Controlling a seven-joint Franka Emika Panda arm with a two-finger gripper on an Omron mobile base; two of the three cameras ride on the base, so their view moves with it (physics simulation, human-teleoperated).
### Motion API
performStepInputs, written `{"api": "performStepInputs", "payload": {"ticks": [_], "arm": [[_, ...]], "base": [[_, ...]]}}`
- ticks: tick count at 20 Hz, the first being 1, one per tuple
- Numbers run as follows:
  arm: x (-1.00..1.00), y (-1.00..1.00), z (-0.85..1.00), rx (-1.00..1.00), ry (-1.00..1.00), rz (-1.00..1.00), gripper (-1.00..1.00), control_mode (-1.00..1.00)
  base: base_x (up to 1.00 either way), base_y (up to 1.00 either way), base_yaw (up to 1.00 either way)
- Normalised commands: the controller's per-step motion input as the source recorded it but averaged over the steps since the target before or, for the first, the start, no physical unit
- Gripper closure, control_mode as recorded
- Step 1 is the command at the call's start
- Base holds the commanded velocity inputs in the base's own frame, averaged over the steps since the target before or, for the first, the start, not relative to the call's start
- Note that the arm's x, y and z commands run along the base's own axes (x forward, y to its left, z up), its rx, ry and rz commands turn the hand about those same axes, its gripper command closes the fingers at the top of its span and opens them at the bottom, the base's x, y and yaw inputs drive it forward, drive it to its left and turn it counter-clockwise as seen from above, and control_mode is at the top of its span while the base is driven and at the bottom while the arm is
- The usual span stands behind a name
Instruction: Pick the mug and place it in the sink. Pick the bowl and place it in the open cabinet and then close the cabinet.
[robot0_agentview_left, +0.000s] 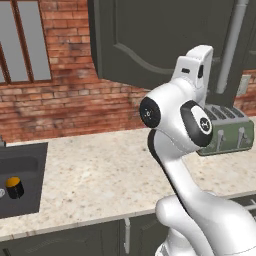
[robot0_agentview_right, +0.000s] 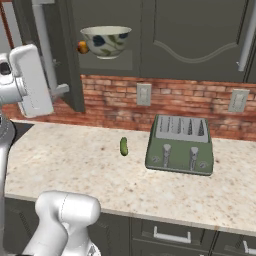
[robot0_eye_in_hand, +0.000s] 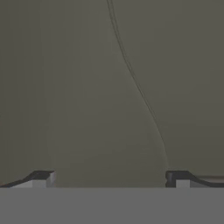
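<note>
Dark green cabinet door (robot0_eye_in_hand: 109, 87) sits right in front of the fingers (robot0_eye_in_hand: 41, 177), which are wide apart and hold nothing. The bowl (robot0_agentview_right: 106, 41) rests inside the cabinet, and the mug (robot0_agentview_left: 14, 187) stands in the sink (robot0_agentview_left: 25, 197).

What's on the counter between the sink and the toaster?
In the right base view, a small pickle lies left of the toaster. Toward the sink, the left base view shows bare counter.
</note>
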Motion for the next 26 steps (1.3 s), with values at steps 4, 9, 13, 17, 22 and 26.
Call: {"api": "performStepInputs", "payload": {"ticks": [4, 9, 13, 17, 22, 26], "arm": [[0.33, -0.23, 0.03, 0.00, 0.00, 0.07, -1.00, -1.00], [0.27, -0.29, 0.05, 0.00, 0.00, 0.10, -1.00, -1.00], [0.15, -0.30, 0.06, 0.00, 0.00, 0.13, -1.00, -1.00], [0.18, -0.30, 0.02, 0.00, 0.00, 0.13, -1.00, -1.00], [0.26, -0.26, 0.00, 0.00, 0.00, 0.12, -1.00, -1.00], [0.32, -0.25, 0.00, 0.00, 0.00, 0.16, -1.00, -1.00]], "base": [[0.00, 0.00, 0.00], [0.00, 0.00, 0.00], [0.00, 0.00, 0.00], [0.00, 0.00, 0.00], [0.00, 0.00, 0.00], [0.00, 0.00, 0.00]]}}
